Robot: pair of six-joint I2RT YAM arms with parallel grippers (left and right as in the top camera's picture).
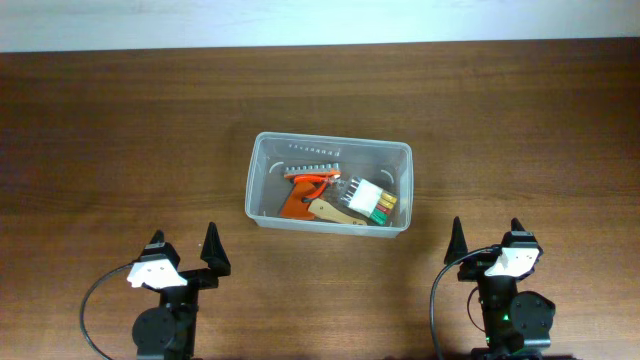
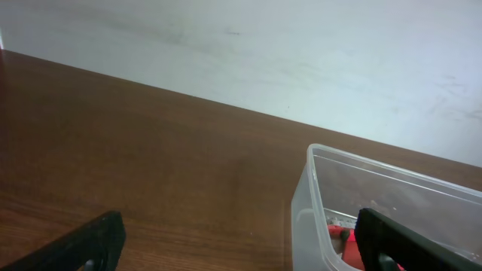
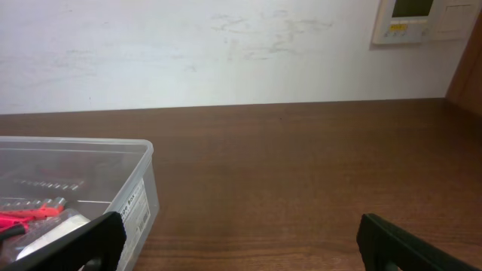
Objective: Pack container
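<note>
The clear plastic container (image 1: pixel 262 150) stands at the middle of the wooden table. Inside lie a row of metal bits (image 1: pixel 312 151), an orange tool (image 1: pixel 303 192), a wooden piece (image 1: pixel 328 210) and a white block with coloured ends (image 1: pixel 370 198). My left gripper (image 1: pixel 185 248) is open and empty near the front left, clear of the container. My right gripper (image 1: pixel 487 238) is open and empty near the front right. The container's corner shows in the left wrist view (image 2: pixel 307 197) and in the right wrist view (image 3: pixel 139 177), where its end wall carries a label.
A white wall (image 3: pixel 188 45) with a thermostat panel (image 3: pixel 410 19) runs behind the table's far edge. Bare wood (image 1: pixel 120 130) lies left and right of the container.
</note>
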